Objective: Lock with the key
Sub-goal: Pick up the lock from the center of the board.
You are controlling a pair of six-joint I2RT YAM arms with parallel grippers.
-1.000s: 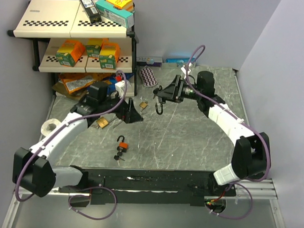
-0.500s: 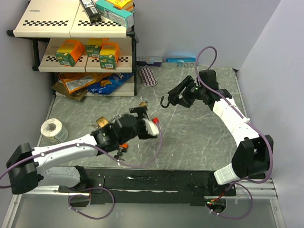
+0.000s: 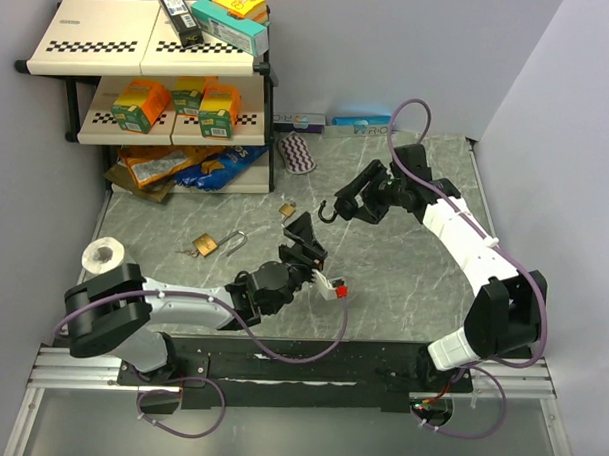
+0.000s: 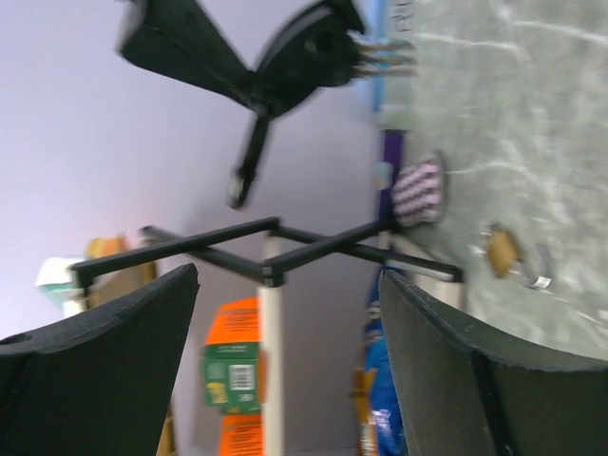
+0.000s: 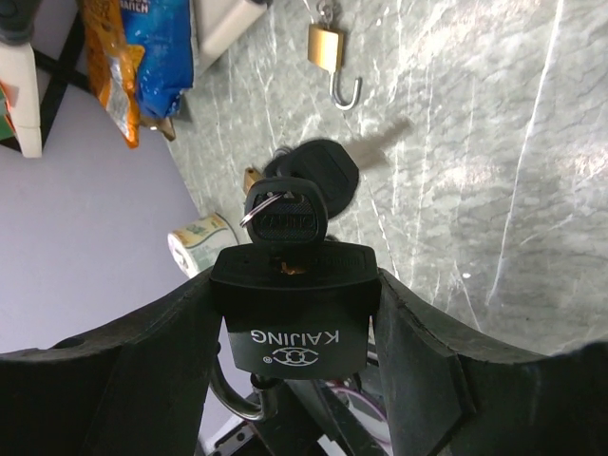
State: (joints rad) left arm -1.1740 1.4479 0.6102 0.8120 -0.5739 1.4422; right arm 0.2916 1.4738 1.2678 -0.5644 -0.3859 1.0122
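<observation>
My right gripper is shut on a black padlock marked KAIJING and holds it above the table's middle back. A black-headed key sits in its keyhole. Its shackle stands open and shows as a hook in the top view. My left gripper is open and empty, raised at the centre front, below and left of the padlock. In the left wrist view its fingers frame the shelf rack, with the right gripper and padlock blurred at the top.
A brass padlock with open shackle lies left of centre. A small brass padlock lies near the shelf rack. A tape roll is at the left edge. A patterned pouch lies at the back.
My left arm has turned, its gripper shifting slightly right, and now covers the spot where the orange padlock lay. The right gripper with the black padlock has shifted slightly right.
</observation>
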